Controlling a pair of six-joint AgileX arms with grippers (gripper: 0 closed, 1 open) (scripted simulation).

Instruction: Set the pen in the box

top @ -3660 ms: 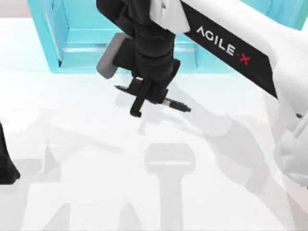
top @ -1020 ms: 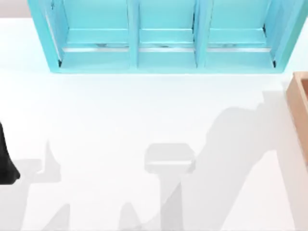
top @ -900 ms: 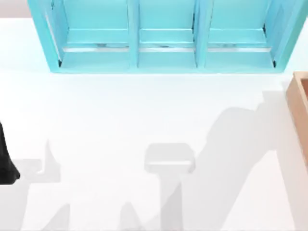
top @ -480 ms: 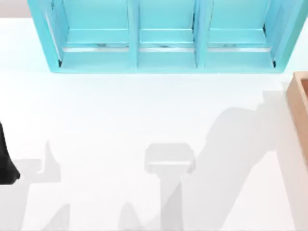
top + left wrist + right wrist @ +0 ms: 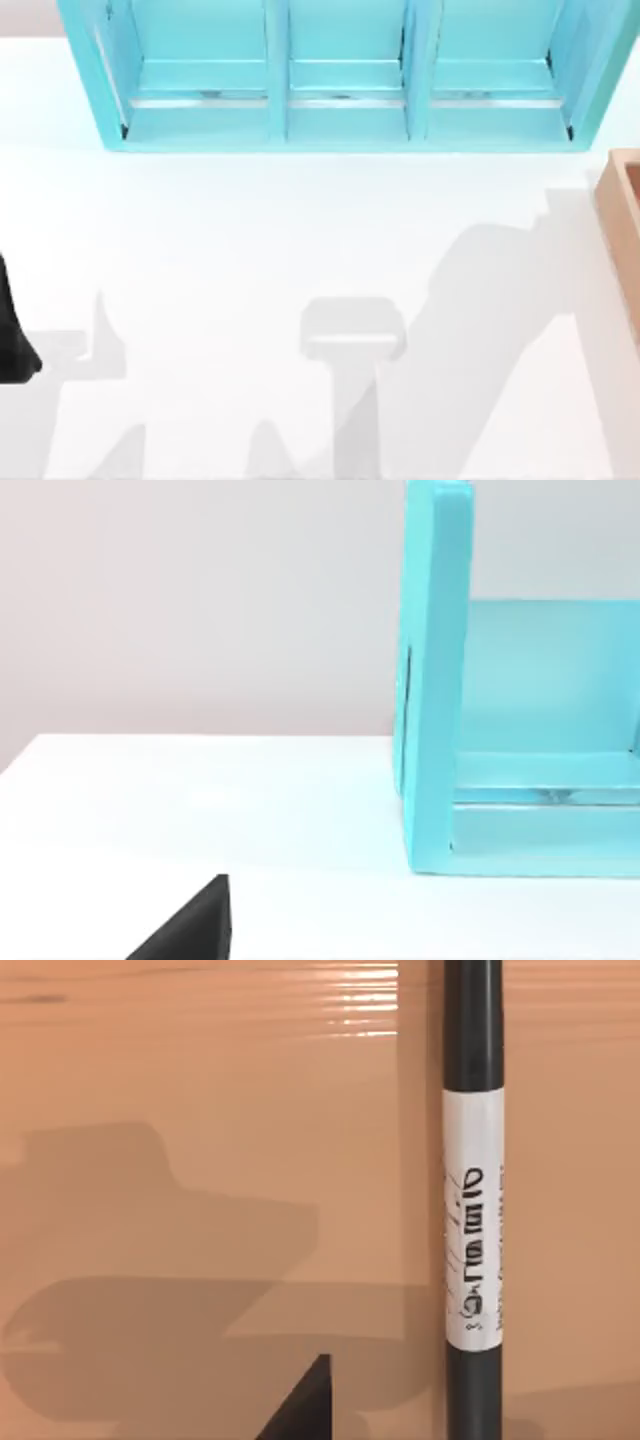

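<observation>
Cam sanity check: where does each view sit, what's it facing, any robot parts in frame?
Top: above the table, looking down on shelf and box at right edge; left arm at left edge.
Left wrist: on the left arm, facing the shelf's end; dark tool part shows.
Right wrist: facing pen against the box's wood.
Top and left wrist share the shelf.

We spot small dark print on the pen's [image 5: 473,1210] white band, but we can't make out any letters.

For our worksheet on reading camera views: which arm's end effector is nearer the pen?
Right. Its wrist camera looks closely at the pen against the box wood. The left arm is parked at the table's left edge.
</observation>
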